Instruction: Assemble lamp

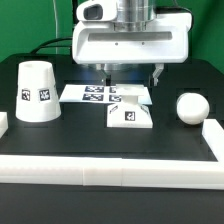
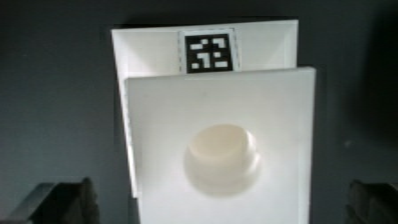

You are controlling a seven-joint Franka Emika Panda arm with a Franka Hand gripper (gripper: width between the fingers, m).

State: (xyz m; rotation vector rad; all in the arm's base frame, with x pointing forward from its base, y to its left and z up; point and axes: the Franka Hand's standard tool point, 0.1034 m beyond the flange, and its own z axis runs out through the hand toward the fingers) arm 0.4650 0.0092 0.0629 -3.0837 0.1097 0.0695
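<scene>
The low square lamp base [image 1: 130, 116] sits mid-table with a tag on its front slope. In the wrist view the base [image 2: 222, 110] fills the frame, showing its round socket hole [image 2: 226, 155] and a tag [image 2: 210, 53]. My gripper [image 1: 130, 78] hangs above the base, open, with nothing held. In the wrist view the gripper [image 2: 214, 205] has dark fingertips [image 2: 54, 200] standing wide on either side of the base. The tapered shade [image 1: 37, 92] stands at the exterior view's left. The round-headed bulb [image 1: 191, 107] lies at the exterior view's right.
The marker board [image 1: 95, 94] lies flat just behind the base. White edge rails run along the front [image 1: 110, 175] and at the exterior view's right [image 1: 212, 135]. The table surface is black.
</scene>
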